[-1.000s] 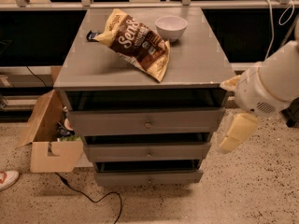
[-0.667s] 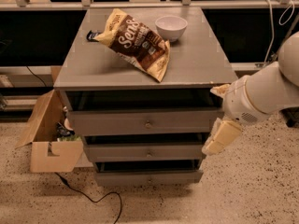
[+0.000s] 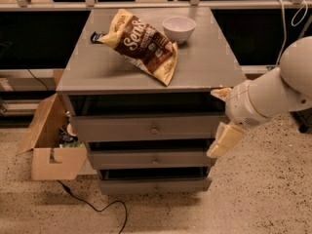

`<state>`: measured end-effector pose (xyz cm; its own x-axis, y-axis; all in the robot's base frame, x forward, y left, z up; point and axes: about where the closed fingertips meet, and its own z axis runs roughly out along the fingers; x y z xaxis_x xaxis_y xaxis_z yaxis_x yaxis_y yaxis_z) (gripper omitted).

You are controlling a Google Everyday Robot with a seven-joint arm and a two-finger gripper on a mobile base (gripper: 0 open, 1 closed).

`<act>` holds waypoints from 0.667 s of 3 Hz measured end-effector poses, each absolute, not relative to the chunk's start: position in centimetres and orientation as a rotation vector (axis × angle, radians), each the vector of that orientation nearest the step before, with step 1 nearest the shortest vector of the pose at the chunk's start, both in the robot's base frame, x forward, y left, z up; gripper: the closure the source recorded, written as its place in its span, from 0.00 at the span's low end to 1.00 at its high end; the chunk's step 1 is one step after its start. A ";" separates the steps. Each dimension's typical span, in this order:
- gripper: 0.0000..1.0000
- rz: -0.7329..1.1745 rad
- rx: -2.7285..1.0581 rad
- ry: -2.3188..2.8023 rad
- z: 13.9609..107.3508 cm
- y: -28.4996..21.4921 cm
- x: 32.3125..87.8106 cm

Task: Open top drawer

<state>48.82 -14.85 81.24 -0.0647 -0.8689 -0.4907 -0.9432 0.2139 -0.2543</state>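
1. One grey cabinet stood on the speckled floor, its flat worktop carrying three things.
2. One white robot arm reached in from the right.
3. The cabinet held three grey drawers. The top drawer – the widest and tallest – sat directly under the worktop with a dark gap above it and one small round knob at its centre.
4. One open cardboard box sat on the floor to the left of the cabinet.
5. One crumpled snack bag lay on the worktop.
6. The gripper hung at the top drawer's right end – its two cream fingers spread wide, holding nothing.
7. One white bowl stood just beside the bag.
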 end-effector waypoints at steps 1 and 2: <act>0.00 0.189 -1.739 1.841 78.6 -14.2 50.8; 0.00 0.201 -1.822 1.784 74.2 -12.5 52.0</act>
<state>52.04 -12.53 74.21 0.0962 -0.8681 -0.4870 -0.9547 0.0579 -0.2918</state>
